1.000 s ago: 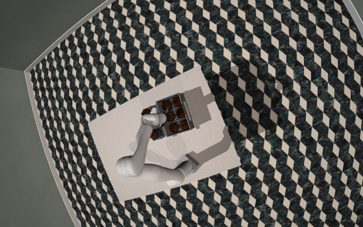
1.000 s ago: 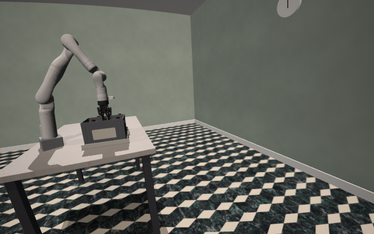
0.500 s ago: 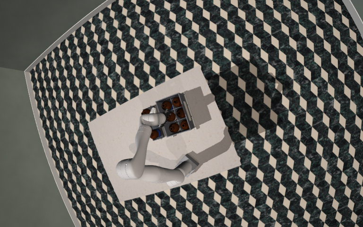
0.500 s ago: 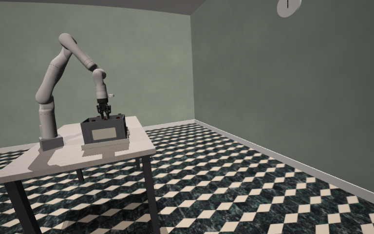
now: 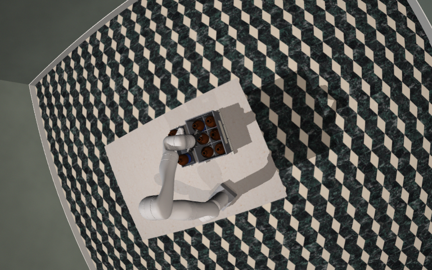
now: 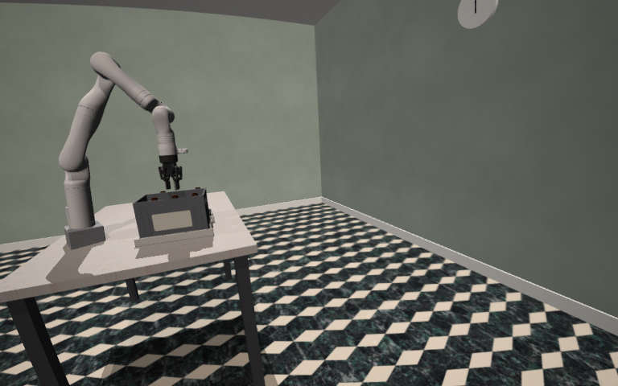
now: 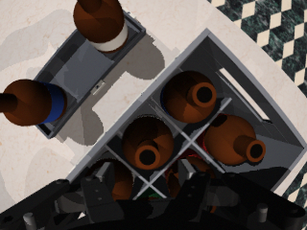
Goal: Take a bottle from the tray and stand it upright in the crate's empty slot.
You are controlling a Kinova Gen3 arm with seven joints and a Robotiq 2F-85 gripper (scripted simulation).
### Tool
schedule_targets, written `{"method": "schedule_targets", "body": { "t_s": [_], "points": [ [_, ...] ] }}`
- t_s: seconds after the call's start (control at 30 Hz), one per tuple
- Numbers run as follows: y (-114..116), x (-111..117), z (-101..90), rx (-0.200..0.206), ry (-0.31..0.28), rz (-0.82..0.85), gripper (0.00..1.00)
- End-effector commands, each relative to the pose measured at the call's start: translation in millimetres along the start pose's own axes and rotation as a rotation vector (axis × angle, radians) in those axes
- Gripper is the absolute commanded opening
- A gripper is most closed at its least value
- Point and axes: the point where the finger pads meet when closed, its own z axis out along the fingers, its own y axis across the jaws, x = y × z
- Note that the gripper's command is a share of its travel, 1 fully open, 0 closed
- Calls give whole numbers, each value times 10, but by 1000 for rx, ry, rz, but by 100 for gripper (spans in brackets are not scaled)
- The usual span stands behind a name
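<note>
The grey crate (image 7: 192, 134) stands on the table with upright brown bottles (image 7: 149, 148) in its slots; it also shows in the side view (image 6: 172, 217) and in the overhead view (image 5: 208, 136). My gripper (image 7: 146, 171) hangs just above the crate's middle with its fingers apart and nothing gripped, and it is clear of the crate's rim in the side view (image 6: 171, 183). Below it a bottle with a green label stands in a slot, mostly hidden by my hand. The grey tray (image 7: 90, 73) beside the crate holds a white-labelled bottle (image 7: 99, 15) and a blue-labelled bottle (image 7: 29, 103), with a gap between them.
The arm's base (image 6: 84, 234) stands at the table's left end. The crate sits near the table's near edge. My forearm (image 5: 169, 171) covers part of the tray in the overhead view.
</note>
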Motion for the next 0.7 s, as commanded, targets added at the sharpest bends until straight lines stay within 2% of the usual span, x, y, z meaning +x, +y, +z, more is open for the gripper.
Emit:
{"method": "schedule_targets", "body": {
  "t_s": [0.0, 0.4, 0.67],
  "points": [
    [16, 36, -109, -9, 13, -3, 64],
    [14, 33, -304, -9, 13, -3, 64],
    [13, 32, -366, -9, 13, -3, 64]
  ]
}}
